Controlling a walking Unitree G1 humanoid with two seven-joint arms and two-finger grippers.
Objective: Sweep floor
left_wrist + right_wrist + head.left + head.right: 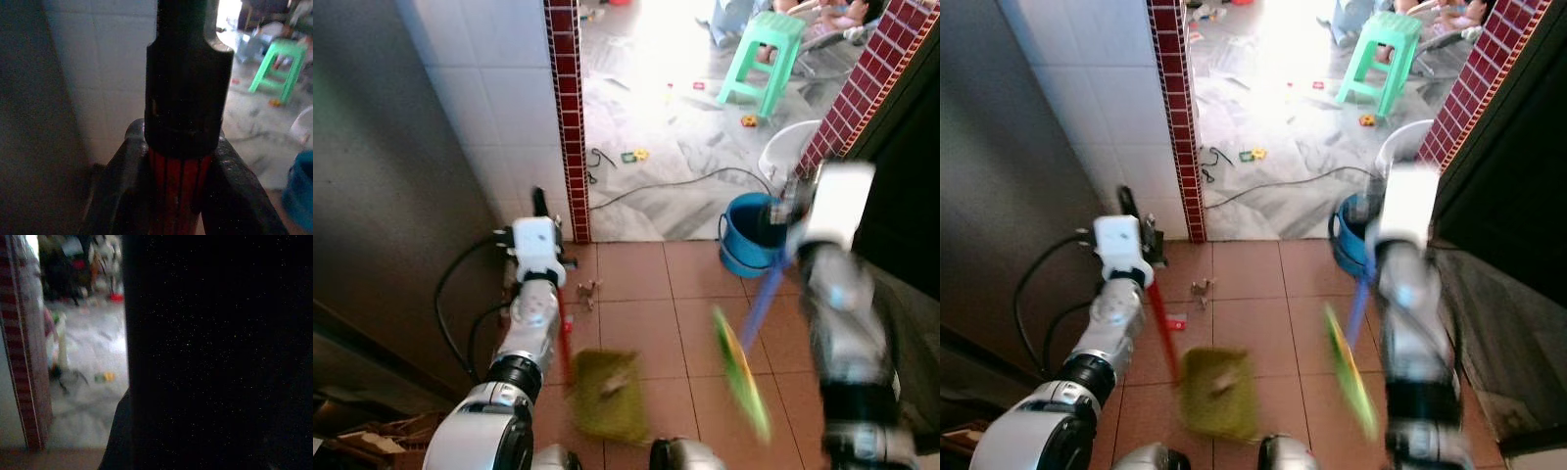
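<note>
The left tool (178,196) is pinched on the red handle (178,191) of a dustpan (607,394), its two fingers (120,186) pressed against the handle just under a black cap. The olive pan sits on the terracotta floor (646,294) below this tool and nearer my body, with a small bit of debris (588,290) lying near it. The right tool (790,211) holds up a blue broom handle (762,304) with green and yellow bristles (740,377) at its lower end; whether its fingers are pressed together, I cannot tell. A blue bucket (744,235) stands just beside the right tool, and a green stool (762,59) is well beyond.
</note>
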